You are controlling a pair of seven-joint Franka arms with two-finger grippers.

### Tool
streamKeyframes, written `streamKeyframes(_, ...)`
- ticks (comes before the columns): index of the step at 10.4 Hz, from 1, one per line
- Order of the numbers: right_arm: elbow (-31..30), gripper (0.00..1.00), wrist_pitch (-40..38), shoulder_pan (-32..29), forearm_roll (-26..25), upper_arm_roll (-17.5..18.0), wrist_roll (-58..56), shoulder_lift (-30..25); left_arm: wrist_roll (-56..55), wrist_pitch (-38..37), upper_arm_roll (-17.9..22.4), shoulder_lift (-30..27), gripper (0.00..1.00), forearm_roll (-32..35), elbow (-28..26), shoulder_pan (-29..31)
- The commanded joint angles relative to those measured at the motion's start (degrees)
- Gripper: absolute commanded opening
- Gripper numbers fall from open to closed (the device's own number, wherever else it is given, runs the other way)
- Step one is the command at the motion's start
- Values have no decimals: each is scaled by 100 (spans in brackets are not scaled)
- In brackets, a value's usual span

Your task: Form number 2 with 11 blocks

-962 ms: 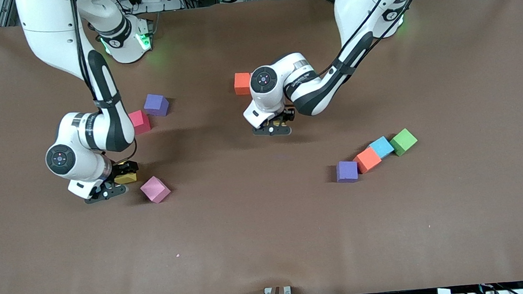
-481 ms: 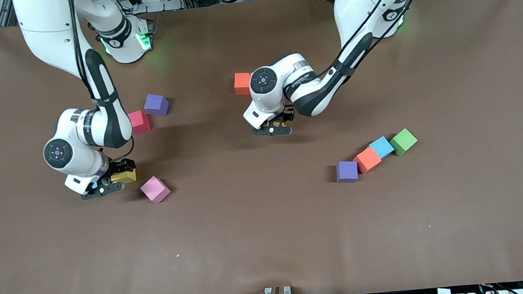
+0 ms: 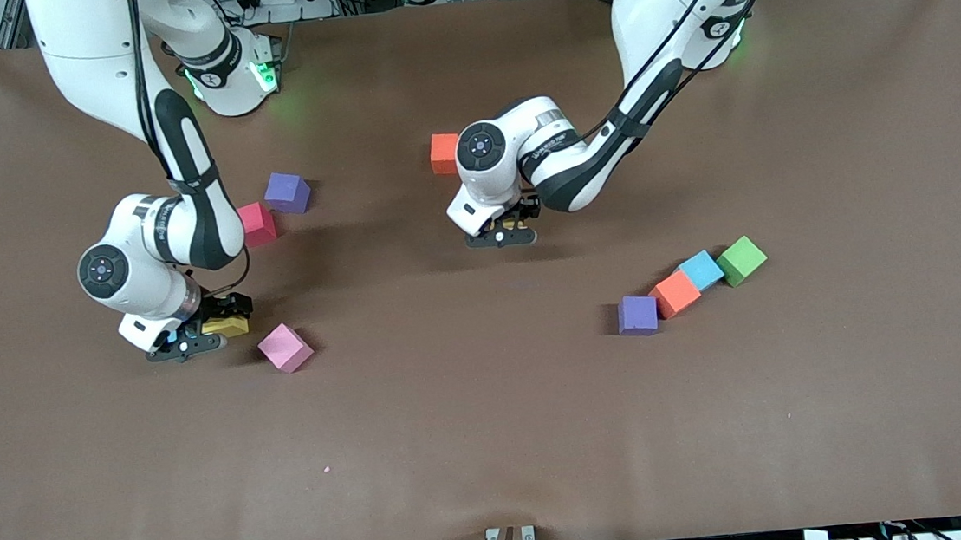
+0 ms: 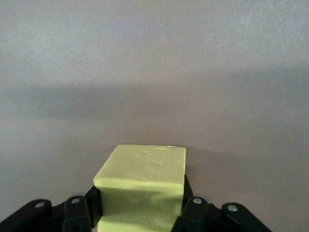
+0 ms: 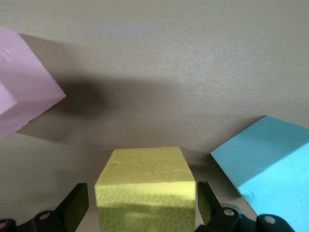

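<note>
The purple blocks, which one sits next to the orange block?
The purple block toward the left arm's end, touching an orange block; the other purple block sits by a pink-red one.

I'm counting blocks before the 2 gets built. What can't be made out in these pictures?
- Front view: the right arm hides the light blue cube that the right wrist view shows beside the right pincer, so no full count.
- Front view: the left arm's wrist covers most of the yellow cube in the left pincer; lifted or resting, unclear.
- Right wrist view: the picture's edge cuts off the pink cube.
</note>
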Motion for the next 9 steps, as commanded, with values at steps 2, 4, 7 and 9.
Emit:
streamKeyframes(2,-207,100,54,58,170,-6,-124,-221,-67,-156,-54,25,51,-119,-61,-75)
streamKeyframes(4,-224,100,45,58,170,-6,-212,-230,-67,-156,-54,34,54,-119,-70,-75)
streamKeyframes(7,-224,73,1,58,170,-6,-212,-230,-41,-165,-54,52,100,-119,-70,-75)
streamKeyframes(9,-216,50,-25,66,170,-15,-212,-239,-67,-182,-54,-1,100,-119,-62,-58)
